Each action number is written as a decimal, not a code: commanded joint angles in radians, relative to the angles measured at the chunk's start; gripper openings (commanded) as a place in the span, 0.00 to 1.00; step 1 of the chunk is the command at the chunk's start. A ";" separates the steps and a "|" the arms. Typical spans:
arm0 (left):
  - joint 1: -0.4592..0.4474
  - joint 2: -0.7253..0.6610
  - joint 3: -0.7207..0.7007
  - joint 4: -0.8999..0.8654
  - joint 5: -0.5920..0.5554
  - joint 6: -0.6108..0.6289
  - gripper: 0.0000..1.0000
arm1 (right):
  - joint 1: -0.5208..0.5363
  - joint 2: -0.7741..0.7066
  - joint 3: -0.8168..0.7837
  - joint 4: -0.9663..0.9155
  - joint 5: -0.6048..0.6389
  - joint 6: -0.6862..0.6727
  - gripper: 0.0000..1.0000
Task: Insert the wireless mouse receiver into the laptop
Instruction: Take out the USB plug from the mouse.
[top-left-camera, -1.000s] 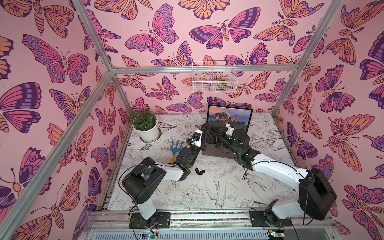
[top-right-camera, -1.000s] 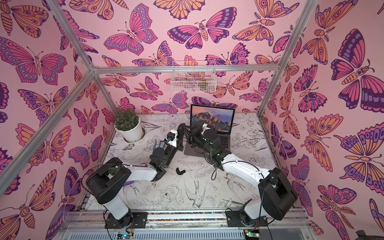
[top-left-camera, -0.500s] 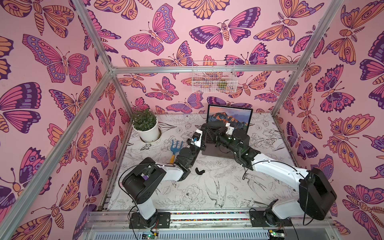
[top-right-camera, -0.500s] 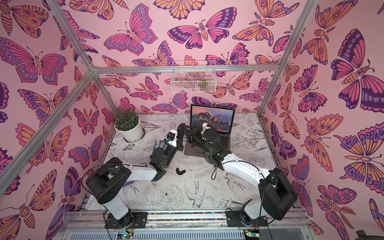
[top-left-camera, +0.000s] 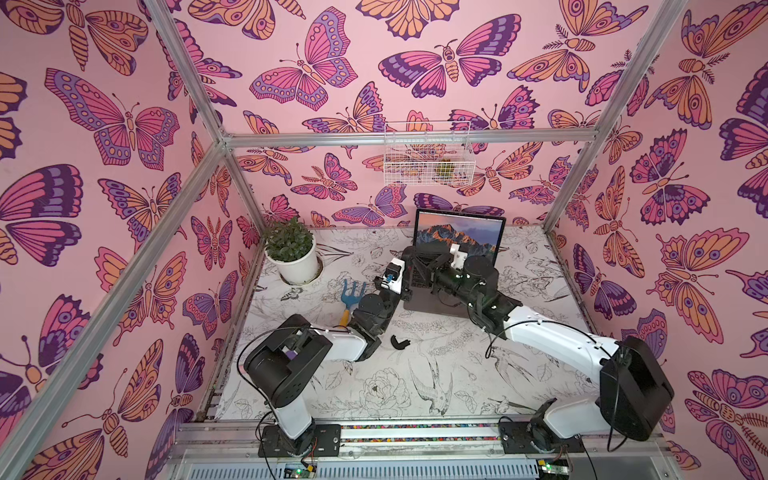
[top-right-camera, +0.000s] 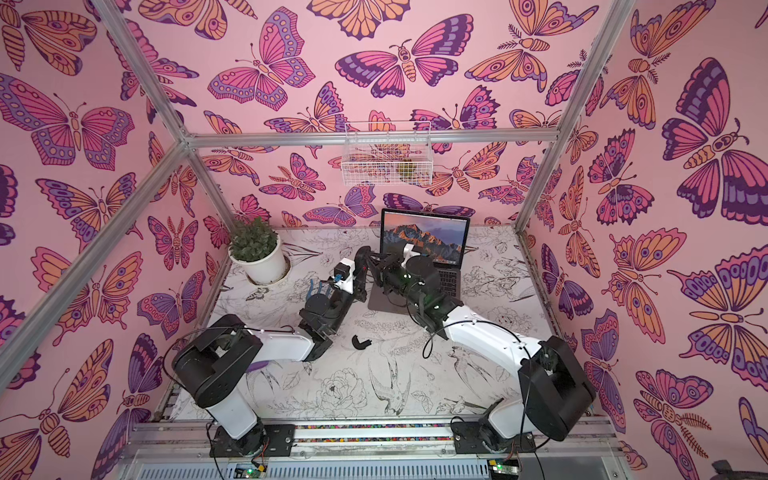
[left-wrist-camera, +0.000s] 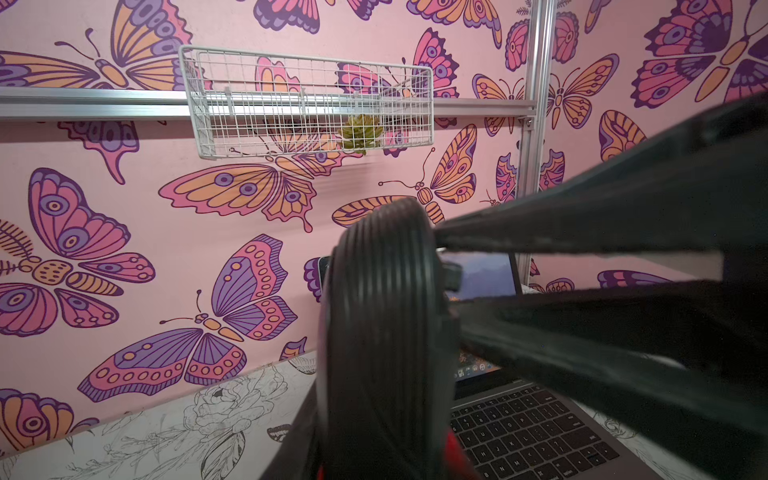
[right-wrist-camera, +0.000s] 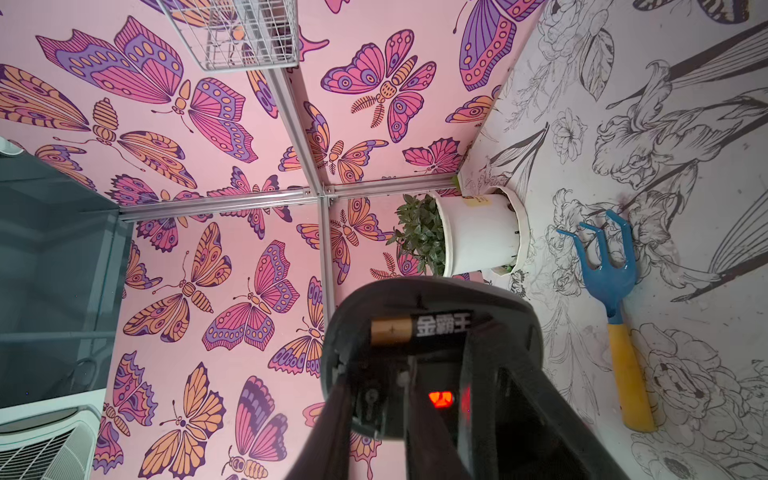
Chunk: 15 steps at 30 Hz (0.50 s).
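My left gripper (top-left-camera: 402, 287) is shut on the black wireless mouse (left-wrist-camera: 382, 332) and holds it upright at the left edge of the open laptop (top-left-camera: 424, 305). The mouse's underside (right-wrist-camera: 432, 307) faces my right arm, its battery and a red light exposed. My right gripper (right-wrist-camera: 376, 395) reaches into that underside. In the left wrist view the right gripper's fingers (left-wrist-camera: 540, 232) stand a narrow gap apart around a small dark stub (left-wrist-camera: 451, 276). Whether that stub is the receiver I cannot tell. Both top views hide the fingertips behind the wrists.
A small curved black cover piece (top-left-camera: 400, 342) lies on the mat in front of the left arm. A blue hand rake (top-left-camera: 351, 297) and a white potted plant (top-left-camera: 291, 253) stand to the left. A wire basket (top-left-camera: 428, 153) hangs on the back wall above the laptop.
Both arms stay almost where they were. I see no other difference at this size.
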 joint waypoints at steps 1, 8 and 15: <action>-0.005 -0.005 0.037 0.054 0.078 -0.011 0.00 | 0.017 0.014 0.028 -0.086 -0.034 -0.040 0.24; -0.002 -0.018 0.027 0.053 0.097 -0.012 0.00 | 0.017 0.024 0.025 -0.100 -0.022 -0.036 0.21; 0.010 -0.037 0.010 0.051 0.085 0.015 0.00 | 0.012 -0.009 0.006 -0.136 0.034 -0.035 0.18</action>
